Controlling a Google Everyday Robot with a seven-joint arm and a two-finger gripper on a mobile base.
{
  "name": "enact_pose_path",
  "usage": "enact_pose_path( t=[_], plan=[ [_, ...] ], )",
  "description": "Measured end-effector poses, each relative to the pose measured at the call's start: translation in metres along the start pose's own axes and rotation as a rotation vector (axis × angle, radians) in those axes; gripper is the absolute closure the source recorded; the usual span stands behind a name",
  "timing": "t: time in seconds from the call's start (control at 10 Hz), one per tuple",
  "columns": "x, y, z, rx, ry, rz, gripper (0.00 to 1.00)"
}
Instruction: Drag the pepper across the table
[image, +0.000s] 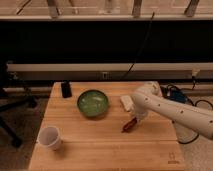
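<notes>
The pepper (129, 125) is a small dark red-brown piece lying on the light wooden table (100, 150), right of centre and in front of the green bowl. My white arm reaches in from the right. The gripper (136, 118) is at the arm's end, right at the pepper's upper right end, and seems to touch it. The arm hides most of the gripper.
A green bowl (93, 103) sits at mid-table towards the back. A pale oblong object (126, 102) lies next to the arm. A white cup (49, 137) stands front left. A dark block (66, 89) is at the back left. A small dark mark (172, 159) is at the front right corner.
</notes>
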Motion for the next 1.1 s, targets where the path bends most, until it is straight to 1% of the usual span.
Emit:
enact_pose_path(
  t=[1.1],
  plan=[
    [0.015, 0.011, -0.003, -0.002, 0.008, -0.047, 1.00]
  ],
)
